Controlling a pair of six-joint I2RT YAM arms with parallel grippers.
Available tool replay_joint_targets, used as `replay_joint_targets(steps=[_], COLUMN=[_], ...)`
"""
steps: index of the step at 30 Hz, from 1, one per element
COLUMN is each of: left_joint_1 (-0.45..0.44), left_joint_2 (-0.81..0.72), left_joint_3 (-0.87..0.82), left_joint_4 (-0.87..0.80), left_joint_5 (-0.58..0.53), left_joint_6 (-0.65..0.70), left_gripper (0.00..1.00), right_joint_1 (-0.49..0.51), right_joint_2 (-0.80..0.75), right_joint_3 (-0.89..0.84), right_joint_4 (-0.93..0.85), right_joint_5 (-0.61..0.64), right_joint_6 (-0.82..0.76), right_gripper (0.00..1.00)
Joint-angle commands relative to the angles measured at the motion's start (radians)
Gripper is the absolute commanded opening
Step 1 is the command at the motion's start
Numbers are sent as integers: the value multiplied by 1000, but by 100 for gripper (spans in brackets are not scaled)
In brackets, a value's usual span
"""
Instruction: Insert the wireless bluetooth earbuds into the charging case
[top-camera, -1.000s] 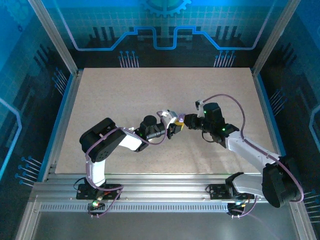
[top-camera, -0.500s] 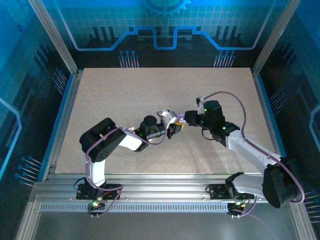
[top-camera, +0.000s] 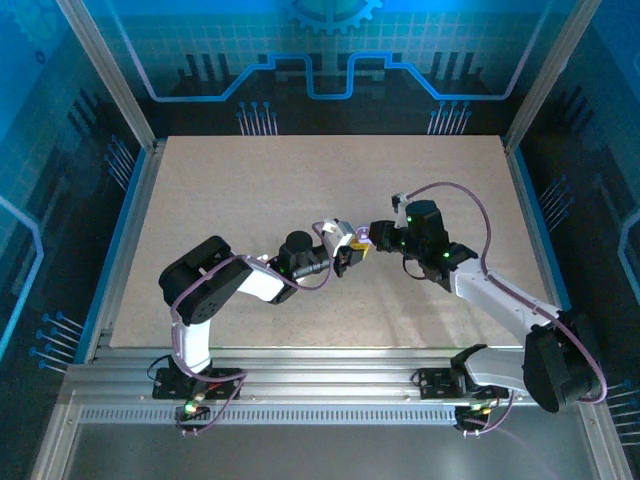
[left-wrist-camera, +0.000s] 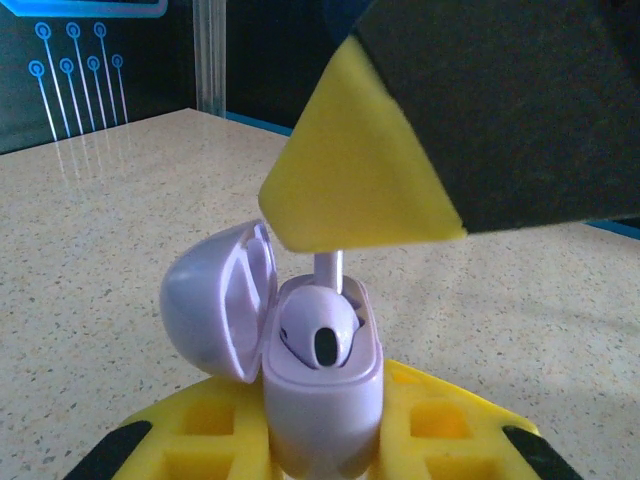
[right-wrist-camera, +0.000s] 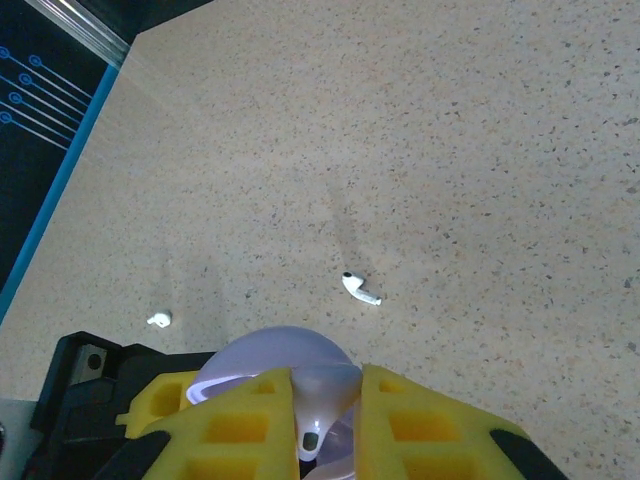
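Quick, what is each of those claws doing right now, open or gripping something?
Left gripper: closed, holding the open charging case.
Right gripper: closed on the head of an earbud, whose stem points into the case.

Bright overhead light on the table (top-camera: 300, 180); soft shadows beneath the arms (top-camera: 500, 295); close yellow fingers (right-wrist-camera: 430, 420) blurred.

Earbud (left-wrist-camera: 325, 340) apparently partway in case (left-wrist-camera: 322, 410); two white earbuds on table (right-wrist-camera: 420, 120) nearby.
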Motion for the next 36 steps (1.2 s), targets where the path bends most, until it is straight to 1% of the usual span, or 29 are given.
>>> replay_joint_targets(steps=[1,19,29,36], left_joint_1=[-7,-6,-6,-7], left_joint_2=[-5,1,-11,-16], left_joint_3=[-4,11,6,-8], left_joint_4=[56,93,116,153], left_joint_5=[14,10,16,13], left_joint_6=[-6,-37,-35,-41], left_gripper=[9,10,10,10], right_joint_1=[2,8,9,10], right_joint_2=[9,2,7,22], right_joint_3=[15,0,-6,-4], right_joint_4=[16,21,18,42], right_joint_5=[0,-71,-93,-137], right_joint_6=[0,-35,-40,-20], right_gripper=[17,18,19,20])
